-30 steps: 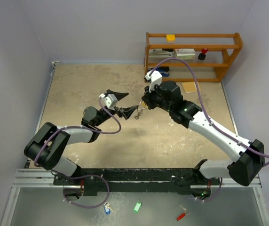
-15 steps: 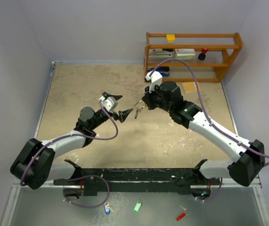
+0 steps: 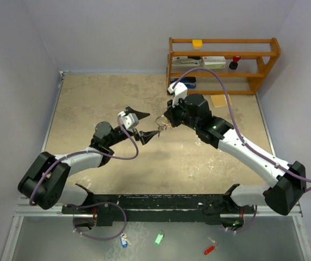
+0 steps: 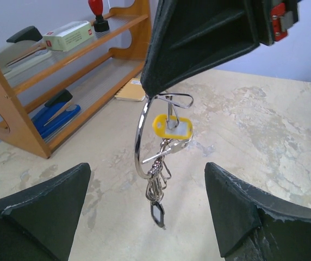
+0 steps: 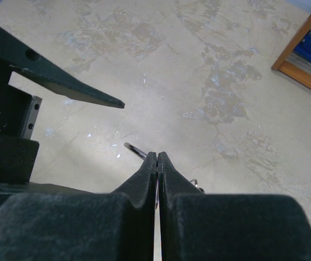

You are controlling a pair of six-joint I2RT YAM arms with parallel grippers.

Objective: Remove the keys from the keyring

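The right arm point(image 3: 242, 147) holds the keyring point(image 4: 138, 142) up in the air over the middle of the table point(image 4: 264, 125). Its jaws are pressed flat together on the top of the ring, so the keys point(image 4: 156, 185) hang free below, where the other arm can get at them. The left arm point(image 3: 85, 157) faces it with jaws spread wide, one on either side of the dangling bunch and touching nothing. I'd say it is lining up to take a key.

The ring is a thin loop of bright silver wire, far bigger than any key. Highest on it sits a yellow key point(image 4: 170, 126) tag, then a cluster of slim plain silver keys, and lowest a black-headed key point(image 4: 157, 213). The jaws are matt black wedges with rough edges. The table is pale and mottled like stone.
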